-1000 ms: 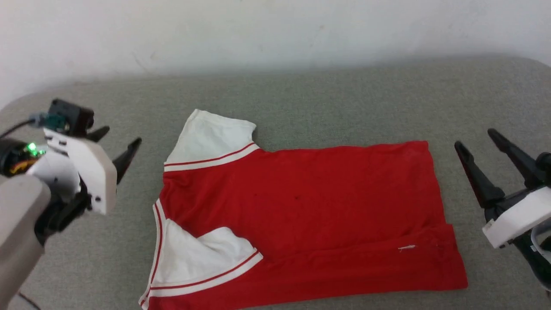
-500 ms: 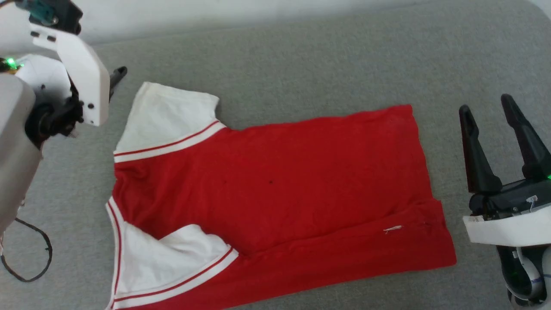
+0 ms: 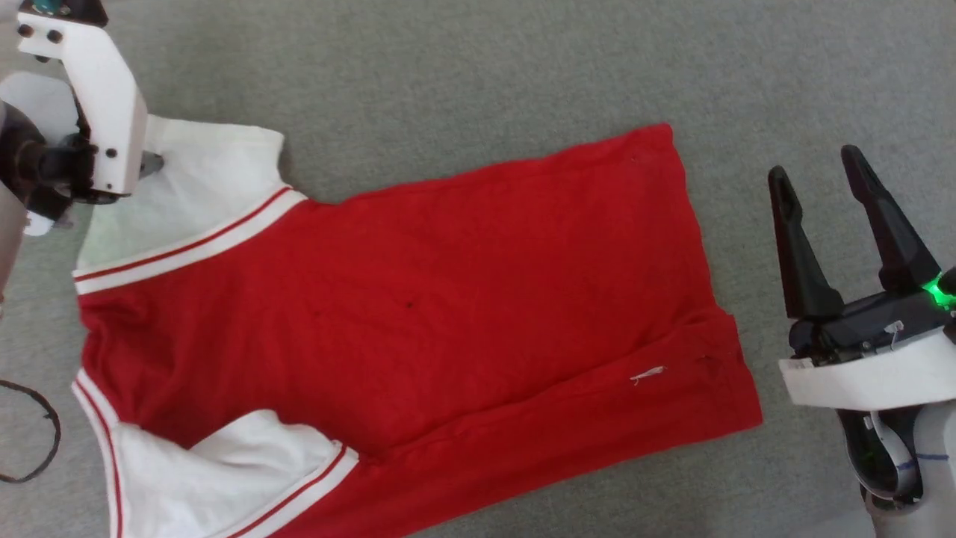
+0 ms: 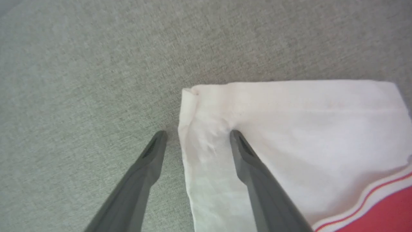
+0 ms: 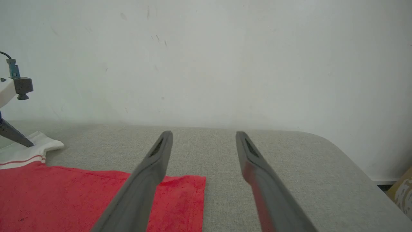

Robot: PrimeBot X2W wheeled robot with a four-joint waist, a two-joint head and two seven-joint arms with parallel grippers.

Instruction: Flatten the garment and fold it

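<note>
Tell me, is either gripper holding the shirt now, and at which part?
Nothing is held. The left gripper stands open astride the edge of the garment's white sleeve; the right gripper is open beside the hem.

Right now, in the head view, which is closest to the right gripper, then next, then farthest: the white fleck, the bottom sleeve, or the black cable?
1. The white fleck, on the shirt toward its right end, closest to the right gripper.
2. The bottom sleeve, lower left.
3. The black cable, at the far left edge, farthest.
</note>
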